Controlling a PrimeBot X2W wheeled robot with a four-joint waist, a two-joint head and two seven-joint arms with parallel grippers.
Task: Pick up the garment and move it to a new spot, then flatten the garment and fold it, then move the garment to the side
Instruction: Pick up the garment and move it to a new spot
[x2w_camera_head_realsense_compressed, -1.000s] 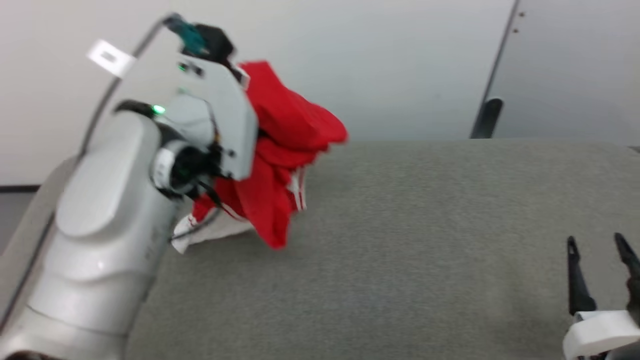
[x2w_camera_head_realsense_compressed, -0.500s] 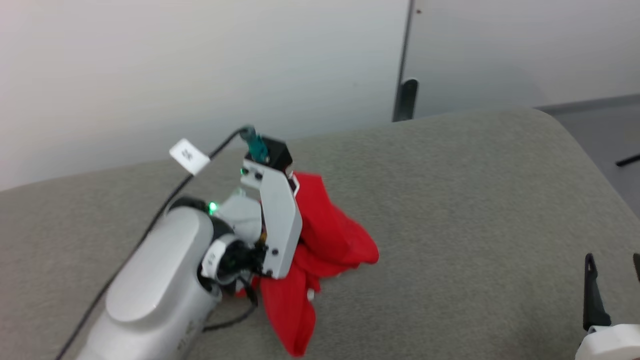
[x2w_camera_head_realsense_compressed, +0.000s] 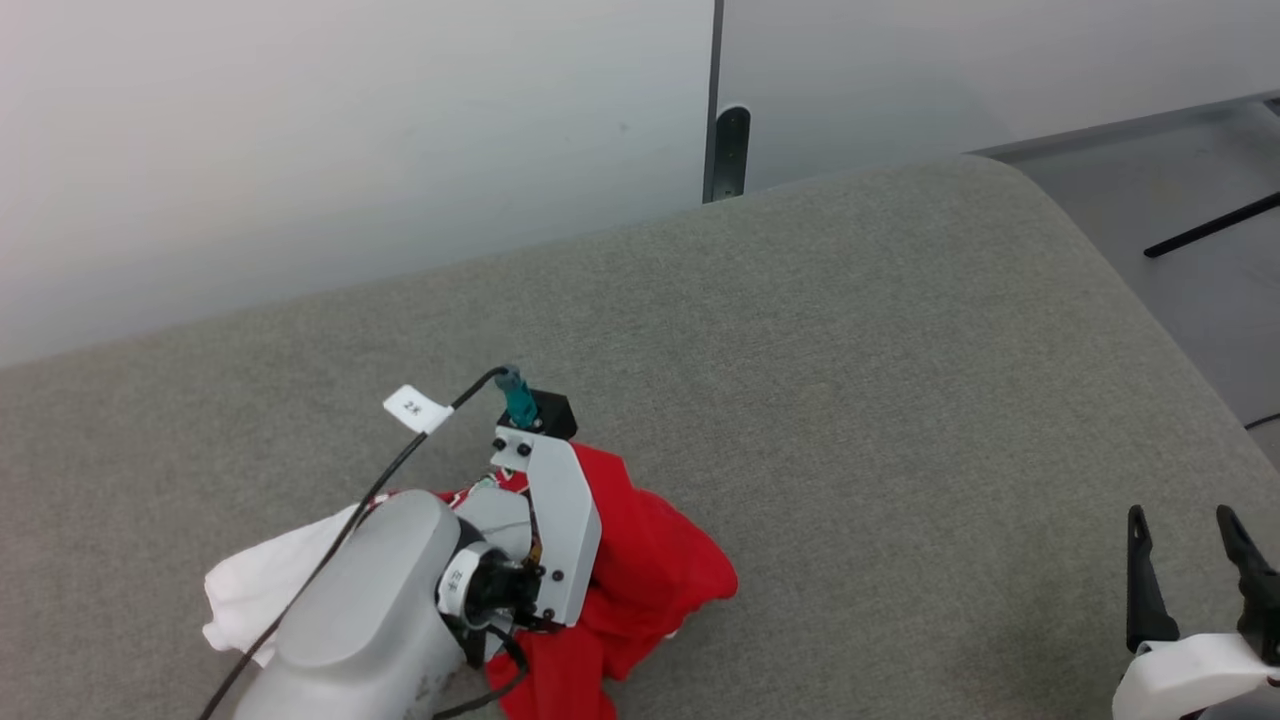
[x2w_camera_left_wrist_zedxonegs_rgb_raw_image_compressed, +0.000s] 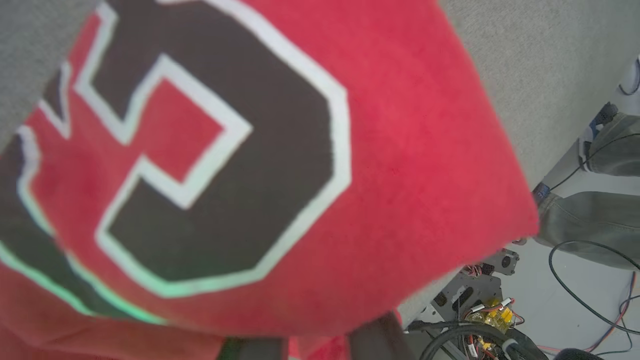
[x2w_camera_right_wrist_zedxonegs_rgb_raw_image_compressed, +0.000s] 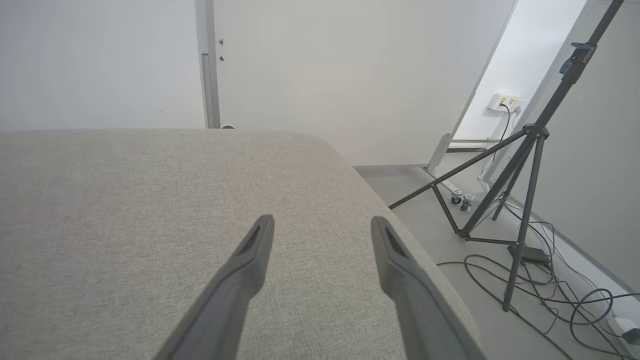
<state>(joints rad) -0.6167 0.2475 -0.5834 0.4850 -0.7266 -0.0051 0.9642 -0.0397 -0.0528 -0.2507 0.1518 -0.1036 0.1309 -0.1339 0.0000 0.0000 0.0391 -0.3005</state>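
Observation:
The garment is a bunched red shirt lying on the grey cloth-covered table at the lower left, with a white sleeve spilling out to the left. My left arm's wrist sits on top of it and hides the fingers. In the left wrist view the garment drapes over my left gripper, red with a black, white-outlined number, and the jaws are shut on the cloth. My right gripper stands open at the lower right, far from the shirt. It hovers over bare table with nothing between its fingers.
The table's right side rounds off to the floor. A dark tripod and loose cables stand on the floor beyond that edge. A wall with a door post runs behind the table.
The head camera has swung. My left arm has come down with the garment, which hung in the air before and now rests on the table, its white sleeve spread left. My right gripper stays open.

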